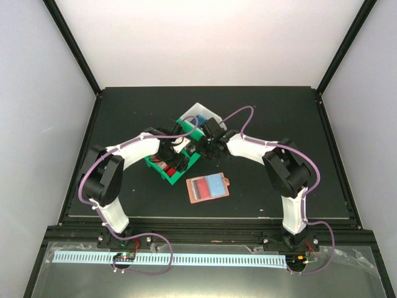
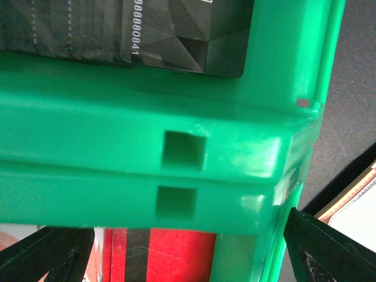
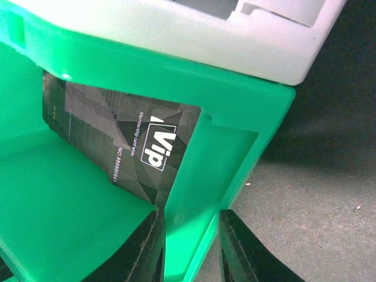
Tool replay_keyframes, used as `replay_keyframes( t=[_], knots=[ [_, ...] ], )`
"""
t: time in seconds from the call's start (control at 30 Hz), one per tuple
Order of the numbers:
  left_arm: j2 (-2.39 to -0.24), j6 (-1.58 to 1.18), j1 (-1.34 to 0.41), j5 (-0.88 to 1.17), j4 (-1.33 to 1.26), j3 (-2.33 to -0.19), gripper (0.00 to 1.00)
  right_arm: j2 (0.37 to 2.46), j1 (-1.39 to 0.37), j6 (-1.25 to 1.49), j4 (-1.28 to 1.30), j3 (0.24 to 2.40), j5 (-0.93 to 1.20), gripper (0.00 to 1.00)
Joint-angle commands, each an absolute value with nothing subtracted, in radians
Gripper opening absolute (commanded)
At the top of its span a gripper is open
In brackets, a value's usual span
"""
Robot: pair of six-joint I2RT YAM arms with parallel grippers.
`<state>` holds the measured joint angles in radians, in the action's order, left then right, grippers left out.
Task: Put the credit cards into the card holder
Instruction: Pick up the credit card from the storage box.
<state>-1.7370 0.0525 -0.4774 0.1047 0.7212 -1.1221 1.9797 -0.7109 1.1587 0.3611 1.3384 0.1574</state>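
Note:
The card holder (image 1: 208, 187) lies open on the black mat, with a blue patch and a red-and-white patch on its inner faces; its edge shows in the left wrist view (image 2: 359, 207). A red credit card (image 2: 158, 255) stands in the near compartment of the green bin (image 1: 186, 167); a trace of red shows there from above (image 1: 168, 169). My left gripper (image 2: 188, 251) is open over that compartment, its fingers (image 2: 53, 258) spread on either side of the card. My right gripper (image 3: 191, 247) is shut on the green bin's wall (image 3: 200, 194).
A black VIP card (image 3: 138, 147) leans inside the green bin's other compartment and also shows in the left wrist view (image 2: 176, 35). A white bin (image 1: 200, 113) sits against the green bin's far side. Black mat (image 1: 279, 124) surrounds them, with grey walls at the sides.

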Motion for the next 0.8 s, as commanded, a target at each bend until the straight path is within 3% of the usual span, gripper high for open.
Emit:
replay_keyframes(
  t=[0.0,0.47,0.77],
  knots=[
    [-1.77,0.112,-0.484,0.146,0.751,-1.101,0.89,2.01,-0.709,1.135,0.372,1.345,0.15,0.27],
    [-1.612,0.182,-0.487,0.152,0.64,-0.959,0.87,2.008,-0.695,1.107,0.368,1.341,0.174,0.27],
    [-1.641,0.206,-0.478,0.186,0.667,-1.01,0.83,2.009,-0.696,1.095,0.378,1.342,0.177,0.27]
  ],
)
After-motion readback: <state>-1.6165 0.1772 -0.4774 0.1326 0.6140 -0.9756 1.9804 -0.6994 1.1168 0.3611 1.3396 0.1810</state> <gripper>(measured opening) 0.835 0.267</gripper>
